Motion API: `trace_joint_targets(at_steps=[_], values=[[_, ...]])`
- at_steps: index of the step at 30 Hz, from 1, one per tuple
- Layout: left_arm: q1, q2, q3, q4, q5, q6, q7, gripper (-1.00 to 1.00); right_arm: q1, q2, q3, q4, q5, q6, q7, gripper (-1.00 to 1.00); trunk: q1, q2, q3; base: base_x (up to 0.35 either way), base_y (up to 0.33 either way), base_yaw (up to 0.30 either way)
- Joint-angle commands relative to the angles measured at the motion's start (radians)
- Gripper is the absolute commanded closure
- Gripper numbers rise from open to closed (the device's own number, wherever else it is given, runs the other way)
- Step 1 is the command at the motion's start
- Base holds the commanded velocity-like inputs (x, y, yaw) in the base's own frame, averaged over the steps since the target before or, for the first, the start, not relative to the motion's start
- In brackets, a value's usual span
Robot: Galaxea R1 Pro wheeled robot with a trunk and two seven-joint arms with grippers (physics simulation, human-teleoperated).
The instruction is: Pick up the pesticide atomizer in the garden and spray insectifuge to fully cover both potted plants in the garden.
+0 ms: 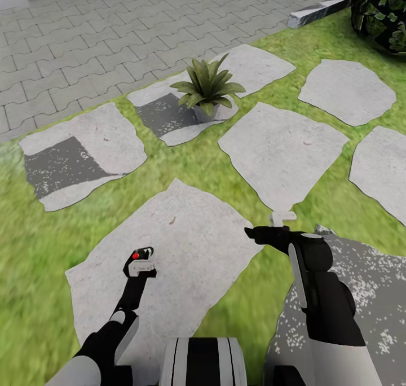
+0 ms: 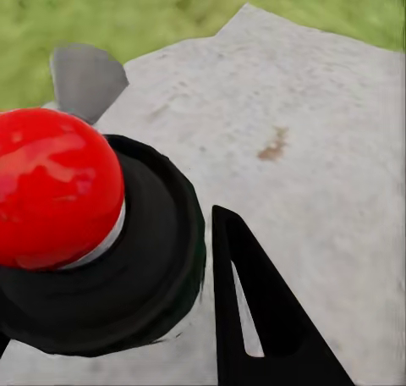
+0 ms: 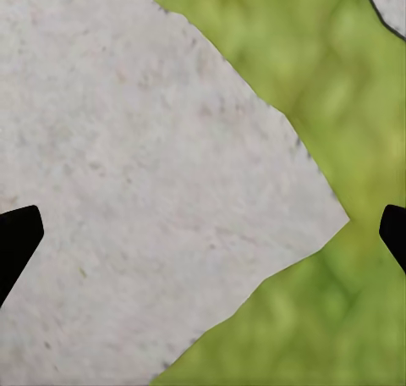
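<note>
1. my left jaws (image 1: 139, 263) are clamped on the pesticide atomizer (image 1: 140, 263), which i hold out over the big stepping stone (image 1: 186, 245) at about 7 o'clock in the head view; its whitish trigger head and red tip show there.
2. in the left wrist view the atomizer's red tip (image 2: 52, 189) sits very close, ringed by its dark body, with one black finger (image 2: 258, 318) beside it and grey stone beyond.
3. my right jaws (image 1: 265, 235) stand wide apart, holding nothing, at about 5 o'clock over the edge of the same stone and the lawn (image 1: 34, 245).
4. in the right wrist view the two dark fingertips (image 3: 15, 242) show at opposite edges, with pale stone and grass between them.
5. one potted plant (image 1: 207, 88), a rosette of pointed green leaves in a small grey pot, stands at about 12 o'clock on a stepping stone, well apart from both arms.
6. grey paving (image 1: 84, 36) lies beyond it, toward 11 o'clock.
7. a dark leafy bush (image 1: 383, 11) sits at 1 o'clock.
</note>
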Motion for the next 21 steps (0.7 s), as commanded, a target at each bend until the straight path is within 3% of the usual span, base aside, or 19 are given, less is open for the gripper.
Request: trace_joint_targets(at_steps=[1,12,21], values=[[-0.001,0.0,-0.007,-0.006,0.009,-0.002,0.004,1.0,-0.001,0.001,-0.002,-0.001,0.01,0.004,0.01,-1.0,0.0,0.0,-0.001,0.0,0.0,0.0],[0.007,-0.01,-0.002,-0.085,0.01,0.021,0.008,1.0,-0.001,-0.007,-0.008,-0.001,0.01,0.005,0.012,-1.0,0.0,0.0,-0.001,0.0,0.0,0.0],[0.093,0.004,0.004,-0.369,0.002,0.238,0.013,1.0,0.005,-0.005,-0.015,-0.001,0.01,-0.033,0.01,-1.0,0.0,0.0,-0.001,0.0,0.0,0.0]])
